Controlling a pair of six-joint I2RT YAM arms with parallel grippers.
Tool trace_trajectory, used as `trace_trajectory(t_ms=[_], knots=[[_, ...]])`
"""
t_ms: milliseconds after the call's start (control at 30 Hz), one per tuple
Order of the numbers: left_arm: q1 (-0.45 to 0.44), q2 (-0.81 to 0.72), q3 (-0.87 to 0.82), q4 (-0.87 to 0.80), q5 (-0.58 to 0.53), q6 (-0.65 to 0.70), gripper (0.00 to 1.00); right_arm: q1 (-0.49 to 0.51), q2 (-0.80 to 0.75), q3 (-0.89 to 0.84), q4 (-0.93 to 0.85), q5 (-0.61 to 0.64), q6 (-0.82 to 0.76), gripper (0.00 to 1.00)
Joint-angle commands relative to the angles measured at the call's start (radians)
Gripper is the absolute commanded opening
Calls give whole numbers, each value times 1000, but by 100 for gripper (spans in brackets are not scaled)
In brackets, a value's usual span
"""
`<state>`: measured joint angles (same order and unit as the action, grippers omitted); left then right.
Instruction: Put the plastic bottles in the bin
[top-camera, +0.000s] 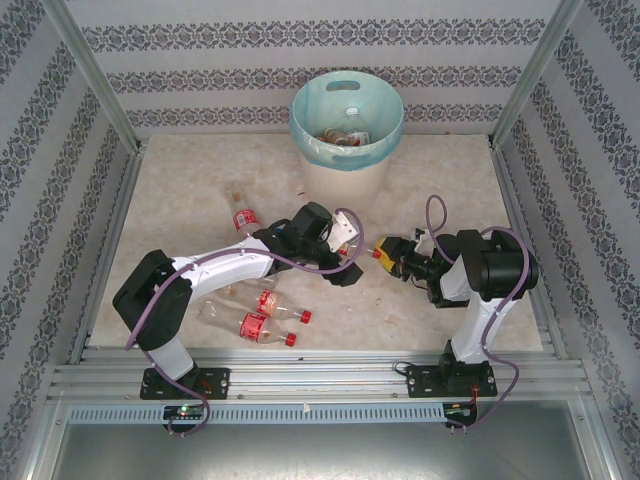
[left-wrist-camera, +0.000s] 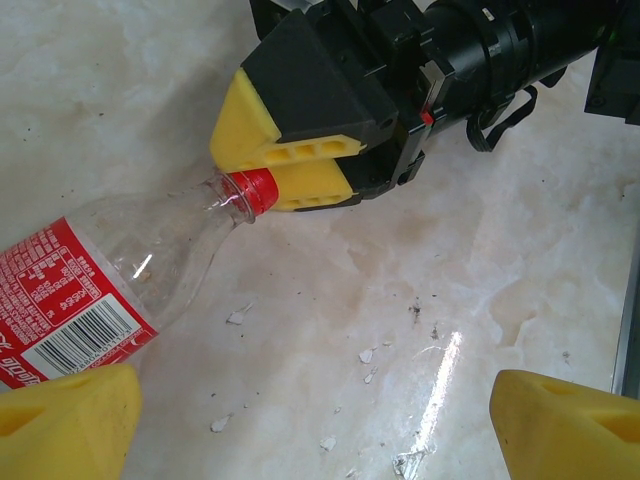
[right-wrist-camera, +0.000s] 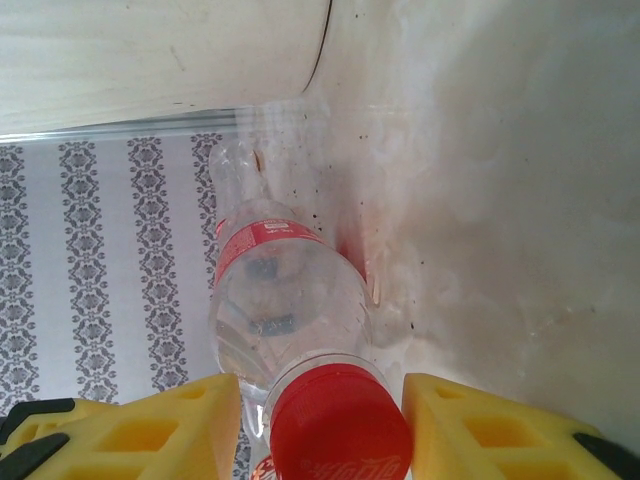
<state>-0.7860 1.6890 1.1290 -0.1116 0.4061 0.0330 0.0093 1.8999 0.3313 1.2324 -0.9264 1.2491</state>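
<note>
A clear plastic bottle (left-wrist-camera: 95, 275) with a red label and red cap (right-wrist-camera: 338, 425) lies on the table. My right gripper (right-wrist-camera: 320, 400) is open, its yellow fingers on either side of that cap; the right finger is about touching it and a gap shows on the left. My left gripper (left-wrist-camera: 315, 430) is open wide well above the table, with the bottle's body beside its left finger (left-wrist-camera: 65, 425) and nothing between the fingertips. From above, both grippers (top-camera: 348, 268) (top-camera: 378, 253) meet in front of the bin (top-camera: 300, 130), which holds several bottles (top-camera: 347, 128).
Several more bottles (top-camera: 268, 318) lie near the left arm's base, and another one (top-camera: 241, 213) lies further back on the left. The bin's cream wall (right-wrist-camera: 150, 50) stands just beyond the bottle between the right fingers. Patterned walls close in the table on three sides.
</note>
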Motion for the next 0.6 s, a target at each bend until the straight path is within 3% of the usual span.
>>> trace_trajectory(t_ms=[0, 567], knots=[[-9, -9, 1, 4, -7, 6, 91, 17, 2, -21, -77, -44, -20, 48], [-9, -12, 10, -1, -8, 12, 91, 20, -8, -24, -91, -60, -22, 34]])
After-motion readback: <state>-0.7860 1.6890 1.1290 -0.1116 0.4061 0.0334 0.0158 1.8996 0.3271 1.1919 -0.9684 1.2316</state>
